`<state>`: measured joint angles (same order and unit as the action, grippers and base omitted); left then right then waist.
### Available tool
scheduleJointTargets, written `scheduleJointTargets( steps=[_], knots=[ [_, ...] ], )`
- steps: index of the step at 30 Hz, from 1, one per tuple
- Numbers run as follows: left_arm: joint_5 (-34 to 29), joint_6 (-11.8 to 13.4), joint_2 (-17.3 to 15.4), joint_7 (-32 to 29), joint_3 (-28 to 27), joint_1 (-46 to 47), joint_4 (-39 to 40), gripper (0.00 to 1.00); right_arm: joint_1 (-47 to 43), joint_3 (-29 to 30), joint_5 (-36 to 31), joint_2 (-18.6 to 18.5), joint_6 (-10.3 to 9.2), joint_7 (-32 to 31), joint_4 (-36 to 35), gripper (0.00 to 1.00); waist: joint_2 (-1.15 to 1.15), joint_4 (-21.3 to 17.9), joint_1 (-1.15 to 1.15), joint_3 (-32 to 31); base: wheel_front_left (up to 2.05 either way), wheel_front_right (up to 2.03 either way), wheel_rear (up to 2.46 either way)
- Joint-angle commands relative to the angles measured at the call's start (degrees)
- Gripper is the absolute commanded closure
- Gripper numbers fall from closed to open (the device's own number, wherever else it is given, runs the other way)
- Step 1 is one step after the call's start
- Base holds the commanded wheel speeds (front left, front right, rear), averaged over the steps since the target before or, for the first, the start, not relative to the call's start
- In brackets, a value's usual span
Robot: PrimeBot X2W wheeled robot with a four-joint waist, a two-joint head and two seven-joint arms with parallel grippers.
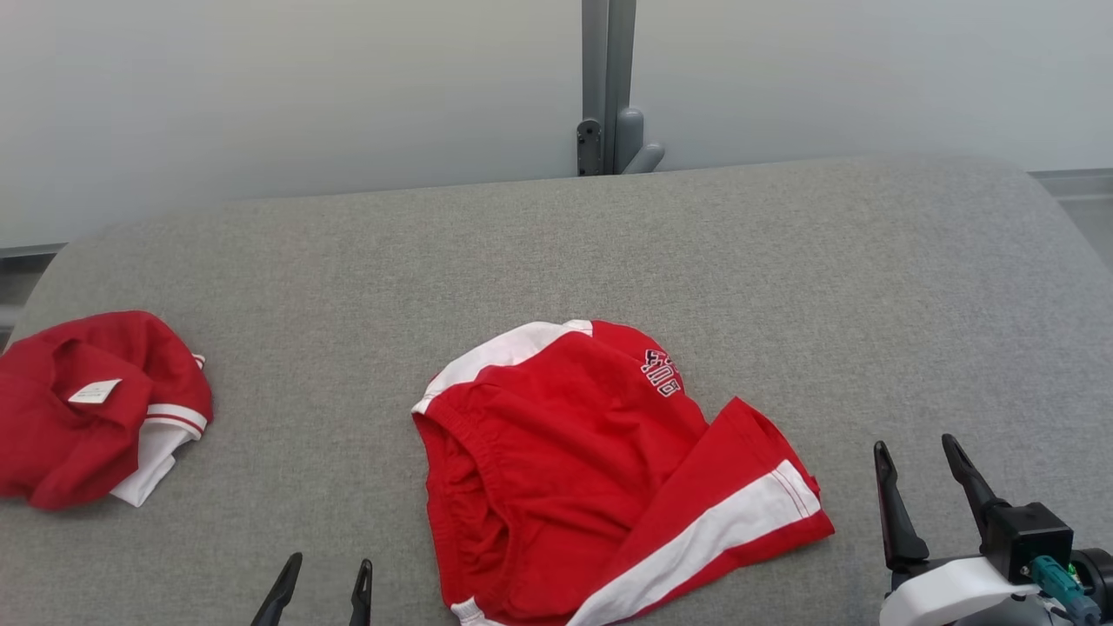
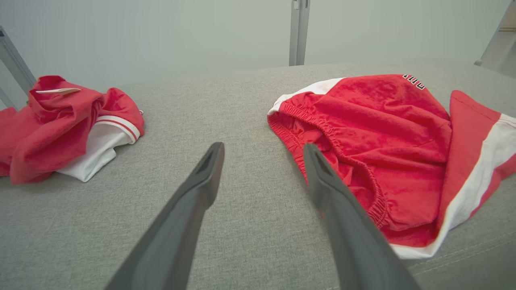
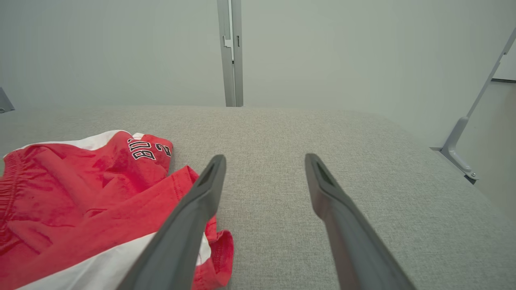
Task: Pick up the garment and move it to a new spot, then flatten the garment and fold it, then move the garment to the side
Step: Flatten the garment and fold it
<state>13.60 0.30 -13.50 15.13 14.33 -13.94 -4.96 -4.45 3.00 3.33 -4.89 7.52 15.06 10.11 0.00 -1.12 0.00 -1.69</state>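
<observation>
Near the front middle of the grey tabletop (image 1: pixel 783 261): the garment (image 1: pixel 565 452), red shorts with white side stripes, lying crumpled, elastic waistband turned to the left, dark-and-white lettering at the far edge, one leg fanned out to the right. Rests between the two tools, apart from both in the head view. Left tool (image 1: pixel 330 565) at the lower edge of the head view, just left of the waistband: spread wide, nothing between its dark fingers, gripping nothing. From the left wrist, the same tool (image 2: pixel 263 149) pointing over bare grey cloth, with the shorts (image 2: pixel 383 141) beside and partly behind its right finger. Right tool (image 1: pixel 916 445) low at the right, near the striped leg hem: likewise spread wide and empty. From the right wrist, that tool (image 3: pixel 265 158) over bare cloth, the shorts (image 3: pixel 80 193) to its left. Well apart at the far left of the tabletop, a second red-and-white garment (image 1: pixel 87 409), bunched up, a pale label showing on top. Behind the tabletop, a grey post (image 1: pixel 609 87) against a pale wall.
</observation>
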Motion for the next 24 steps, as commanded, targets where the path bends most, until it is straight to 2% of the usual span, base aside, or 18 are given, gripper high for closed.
scheduleJointTargets(
  steps=[1,14,24],
  knots=[
    [-0.56,-0.44,0.24,0.01,-0.84,-0.95,0.18,0.0,-0.64,-0.06,-0.22,-0.1,-0.06,0.18,-0.02,0.0,0.0,0.0,0.0,-0.03,0.0,0.0,0.0],
    [-2.35,-4.2,4.71,0.02,-8.28,-2.13,-0.17,0.0,-1.47,-1.11,-0.48,0.48,-0.06,0.18,0.29,0.0,0.0,0.33,0.0,-0.36,0.0,0.0,0.0],
    [-3.15,-5.97,6.15,0.02,-11.73,-2.52,-0.68,0.0,-1.01,-1.89,-0.44,0.57,-0.06,0.18,0.71,0.0,0.0,0.57,0.0,-0.53,0.0,0.0,0.0]
  ],
)
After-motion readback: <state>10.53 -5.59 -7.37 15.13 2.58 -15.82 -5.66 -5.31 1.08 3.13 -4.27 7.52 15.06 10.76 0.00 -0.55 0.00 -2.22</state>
